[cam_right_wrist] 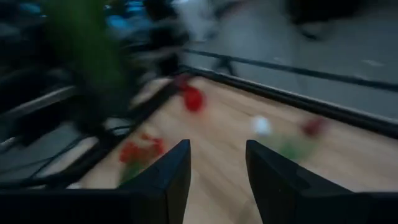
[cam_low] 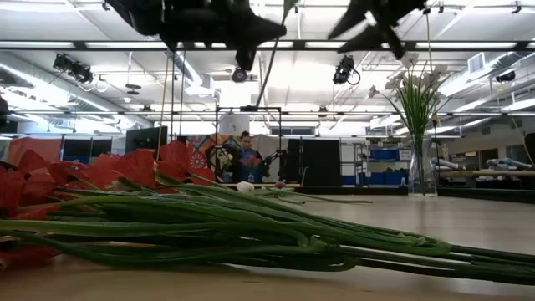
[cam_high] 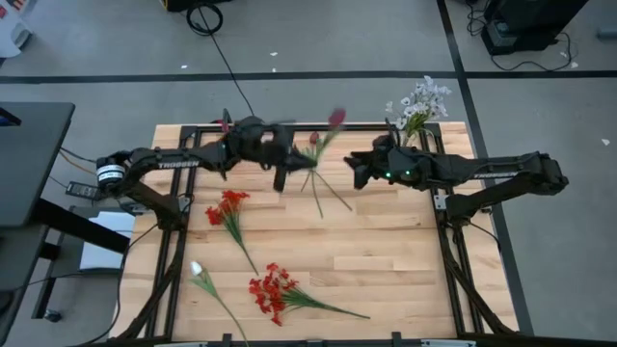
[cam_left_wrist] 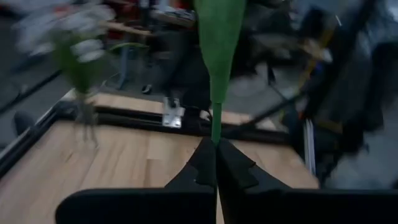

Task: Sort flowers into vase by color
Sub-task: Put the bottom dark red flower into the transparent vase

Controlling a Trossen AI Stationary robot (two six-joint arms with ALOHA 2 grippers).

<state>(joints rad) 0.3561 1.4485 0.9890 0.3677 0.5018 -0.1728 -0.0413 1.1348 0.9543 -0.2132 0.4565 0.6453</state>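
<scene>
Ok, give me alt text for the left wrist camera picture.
The left gripper is shut on a green flower stem that rises out of the picture, above the wooden table. Blurred room and table frame lie beyond.

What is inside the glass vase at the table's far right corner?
The vase holds only pale whitish sprigs on green stems. From above the blooms cover its mouth, so its inside cannot be seen there; no red or maroon flower shows in it.

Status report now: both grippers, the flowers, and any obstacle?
Left gripper shut on maroon tulip stem, lifted. Right gripper open, empty, by vase of white sprigs. Red clusters, white tulip on table. No obstacle seen.
</scene>
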